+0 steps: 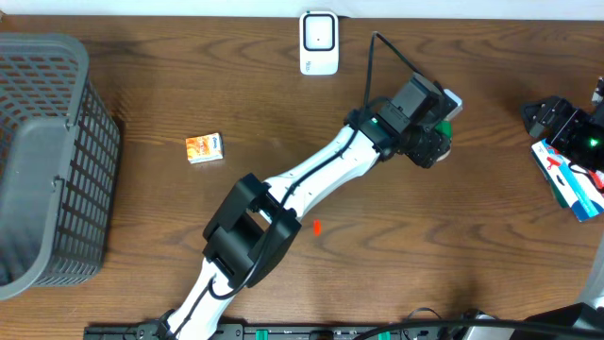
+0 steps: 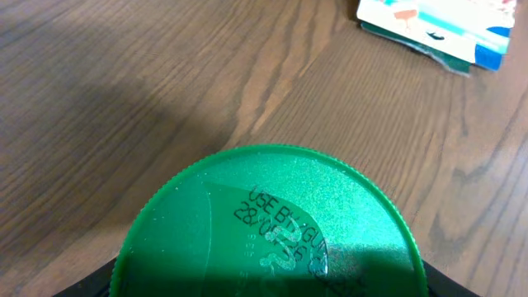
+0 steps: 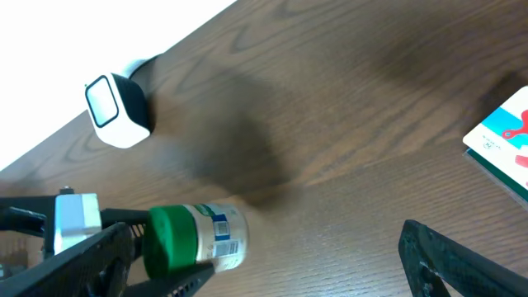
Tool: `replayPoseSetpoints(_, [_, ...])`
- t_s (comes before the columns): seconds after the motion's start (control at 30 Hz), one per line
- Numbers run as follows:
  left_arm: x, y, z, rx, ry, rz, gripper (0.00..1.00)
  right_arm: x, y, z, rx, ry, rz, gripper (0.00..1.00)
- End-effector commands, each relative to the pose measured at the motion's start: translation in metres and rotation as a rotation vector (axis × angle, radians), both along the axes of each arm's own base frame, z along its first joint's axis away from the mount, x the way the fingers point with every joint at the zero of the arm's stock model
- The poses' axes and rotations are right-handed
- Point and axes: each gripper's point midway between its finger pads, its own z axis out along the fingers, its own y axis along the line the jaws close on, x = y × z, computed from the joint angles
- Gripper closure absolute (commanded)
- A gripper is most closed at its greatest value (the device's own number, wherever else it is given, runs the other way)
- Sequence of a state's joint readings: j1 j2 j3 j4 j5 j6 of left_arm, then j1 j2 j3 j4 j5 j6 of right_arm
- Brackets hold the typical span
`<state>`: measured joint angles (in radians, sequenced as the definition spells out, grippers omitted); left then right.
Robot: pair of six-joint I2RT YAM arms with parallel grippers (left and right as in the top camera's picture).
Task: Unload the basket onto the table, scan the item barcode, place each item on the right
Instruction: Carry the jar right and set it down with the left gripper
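Note:
A small jar with a green lid and a white label showing a barcode is held off the table, lying sideways. My left gripper is shut on it. In the left wrist view the lid fills the lower frame and hides the jaws. The jar hangs right of the white scanner, which stands at the table's far edge and also shows in the right wrist view as the scanner. My right gripper is open at the far right with nothing in it; both of its fingers show.
A grey mesh basket stands at the left edge. A small orange box lies left of centre. A blue, red and white package lies beside the right gripper, and the same package appears in the left wrist view.

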<state>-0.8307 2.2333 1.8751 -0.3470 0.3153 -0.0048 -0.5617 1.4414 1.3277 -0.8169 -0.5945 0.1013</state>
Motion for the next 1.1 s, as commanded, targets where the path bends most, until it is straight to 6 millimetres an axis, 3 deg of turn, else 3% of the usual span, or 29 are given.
replayPoseSetpoints(0.0, [0.026,0.014,-0.003,0.029,-0.038,0.100,0.71,-0.001,0.003,0.005,-0.003,-0.016,0.018,0.01])
replayPoseSetpoints(0.23, [0.047,0.035,-0.033,0.092,-0.032,0.170,0.71,-0.001,0.004,0.005,-0.001,-0.015,0.018,0.01])
replayPoseSetpoints(0.53, [0.044,0.035,-0.081,0.150,0.020,0.162,0.67,-0.002,0.004,0.004,0.000,-0.014,0.019,0.01])
replayPoseSetpoints(0.67, [0.044,0.035,-0.085,0.156,0.026,0.162,0.67,-0.001,0.004,0.004,-0.001,-0.014,0.019,0.01])
replayPoseSetpoints(0.7, [0.044,0.035,-0.085,0.155,0.024,0.162,0.65,-0.001,0.004,0.004,-0.001,-0.014,0.019,0.01])
replayPoseSetpoints(0.83, [0.045,0.034,-0.084,0.151,0.019,0.164,0.43,-0.001,0.004,0.004,-0.001,-0.014,0.019,0.01])
replayPoseSetpoints(1.07, [0.045,0.034,-0.080,0.147,0.014,0.165,0.23,-0.001,0.003,0.004,-0.007,-0.014,0.015,0.01])
